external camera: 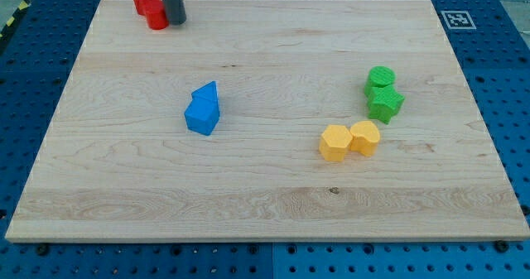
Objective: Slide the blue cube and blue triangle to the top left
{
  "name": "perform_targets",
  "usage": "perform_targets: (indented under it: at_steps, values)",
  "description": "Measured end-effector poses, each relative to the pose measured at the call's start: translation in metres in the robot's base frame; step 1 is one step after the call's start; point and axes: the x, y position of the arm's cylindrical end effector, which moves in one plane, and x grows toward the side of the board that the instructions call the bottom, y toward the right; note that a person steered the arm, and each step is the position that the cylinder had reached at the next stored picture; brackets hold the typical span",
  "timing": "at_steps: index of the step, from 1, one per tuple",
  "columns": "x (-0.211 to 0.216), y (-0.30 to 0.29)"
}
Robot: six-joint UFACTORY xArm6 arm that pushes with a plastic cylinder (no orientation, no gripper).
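The blue cube (199,117) and the blue triangle (207,94) sit touching each other, left of the board's middle, the triangle just above the cube. My tip (176,22) is at the view's top left, its end touching the right side of the red blocks (151,7). The tip is well above the blue blocks and apart from them.
Two red blocks sit together at the top left of the wooden board (265,188). Two green blocks (383,93) sit at the right. Two yellow blocks (349,140) sit right of the middle, lower down. A marker tag (457,19) is at the top right corner.
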Motion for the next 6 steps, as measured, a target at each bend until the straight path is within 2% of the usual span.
perform_targets:
  at_steps: [2,4,6]
  values:
    - [0.0,-0.003]
    - [0.091,0.008]
    - [0.095,0.03]
